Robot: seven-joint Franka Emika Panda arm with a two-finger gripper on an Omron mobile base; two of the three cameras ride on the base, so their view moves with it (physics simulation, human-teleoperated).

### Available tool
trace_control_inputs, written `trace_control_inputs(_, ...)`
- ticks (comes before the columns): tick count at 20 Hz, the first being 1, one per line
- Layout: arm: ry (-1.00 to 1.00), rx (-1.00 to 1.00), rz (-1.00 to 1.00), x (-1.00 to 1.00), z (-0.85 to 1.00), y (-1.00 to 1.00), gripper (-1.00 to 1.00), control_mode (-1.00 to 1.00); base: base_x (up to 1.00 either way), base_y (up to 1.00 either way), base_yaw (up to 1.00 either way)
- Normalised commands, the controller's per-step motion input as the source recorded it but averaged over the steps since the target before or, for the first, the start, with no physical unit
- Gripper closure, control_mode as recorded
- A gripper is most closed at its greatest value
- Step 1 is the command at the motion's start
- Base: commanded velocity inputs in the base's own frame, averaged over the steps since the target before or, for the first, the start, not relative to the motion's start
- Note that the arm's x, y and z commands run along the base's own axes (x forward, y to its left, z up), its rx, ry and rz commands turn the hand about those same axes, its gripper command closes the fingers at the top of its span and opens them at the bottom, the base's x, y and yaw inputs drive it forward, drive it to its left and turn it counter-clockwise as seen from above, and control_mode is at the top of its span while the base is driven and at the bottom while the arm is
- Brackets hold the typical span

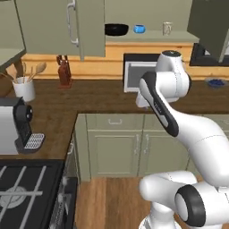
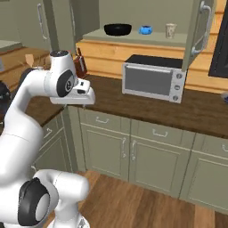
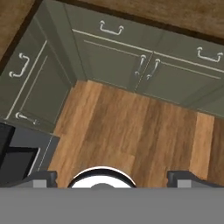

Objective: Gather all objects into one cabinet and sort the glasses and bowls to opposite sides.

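Note:
The wall cabinet (image 1: 152, 39) (image 2: 133, 39) stands with both doors open. On its shelf a big black bowl (image 1: 116, 29) (image 2: 117, 29) sits at the left, a small blue bowl (image 1: 139, 29) (image 2: 145, 30) beside it, and a cream cup (image 1: 167, 28) (image 2: 170, 30) further right, all apart from each other. My gripper (image 3: 113, 178) is well below the shelf, in front of the counter edge. It points down at the wooden floor. Its fingertips (image 3: 43, 178) are spread wide with nothing between them.
A toaster oven (image 1: 138, 71) (image 2: 153, 78) stands on the counter under the cabinet. A knife block (image 1: 65, 71), white utensil holder (image 1: 24, 87), coffee machine (image 1: 15, 125) and stove (image 1: 27, 188) lie to the left. A dark blue dish (image 1: 216, 82) rests on the counter at the right. Base cabinets (image 3: 144, 65) are below.

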Motion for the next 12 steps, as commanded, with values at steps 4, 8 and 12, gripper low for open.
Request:
trace_control_inputs(4, 0.0, 0.0, 0.0, 0.0, 0.0, 0.0, -1.0, 1.0, -0.11, -0.51, 0.4)
trace_control_inputs(8, 0.0, 0.0, 0.0, 0.0, 0.0, 0.0, -1.0, 1.0, 0.0, -0.42, 0.44)
trace_control_inputs(12, 0.0, 0.0, 0.0, 0.0, 0.0, 0.0, -1.0, 1.0, 0.05, -0.21, 0.49)
